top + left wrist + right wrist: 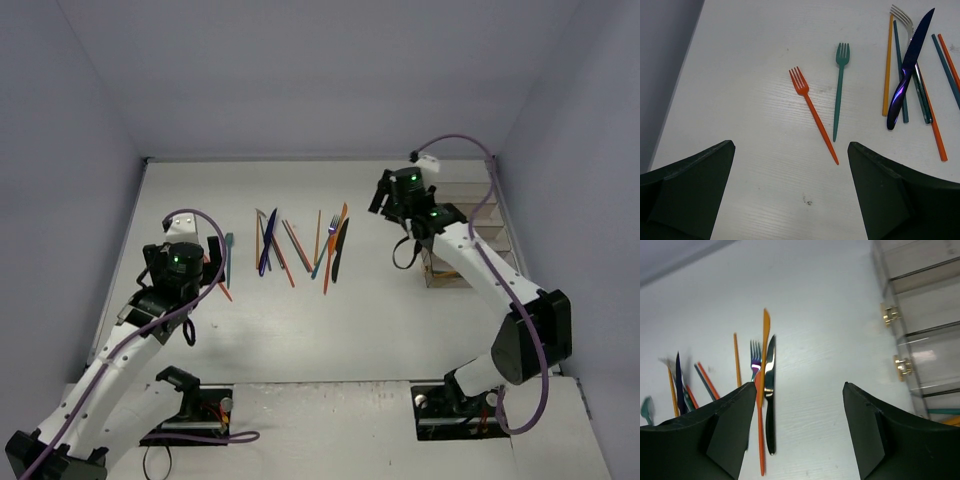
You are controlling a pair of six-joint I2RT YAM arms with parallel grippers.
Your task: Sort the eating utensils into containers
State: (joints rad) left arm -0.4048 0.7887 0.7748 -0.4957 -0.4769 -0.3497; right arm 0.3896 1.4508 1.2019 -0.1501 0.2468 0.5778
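The eating utensils point(300, 245) lie loose at the table's middle. In the left wrist view an orange fork point(812, 112) and a teal fork point(840, 85) lie ahead of my open, empty left gripper point(790, 190), with a navy knife point(907, 70) and an orange chopstick point(887, 65) further right. My left gripper point(205, 262) hovers beside these forks. My right gripper point(799, 435) is open and empty above bare table, between a black knife point(770, 390) beside an orange knife point(763, 355) and the clear containers point(920, 310). It is left of the containers point(445, 272).
A teal piece point(945, 412) and an orange piece point(951, 421) lie in the nearest bin. Grey walls enclose the table on the left, back and right. The right arm's forearm crosses over the bins. Cables loop from both arms.
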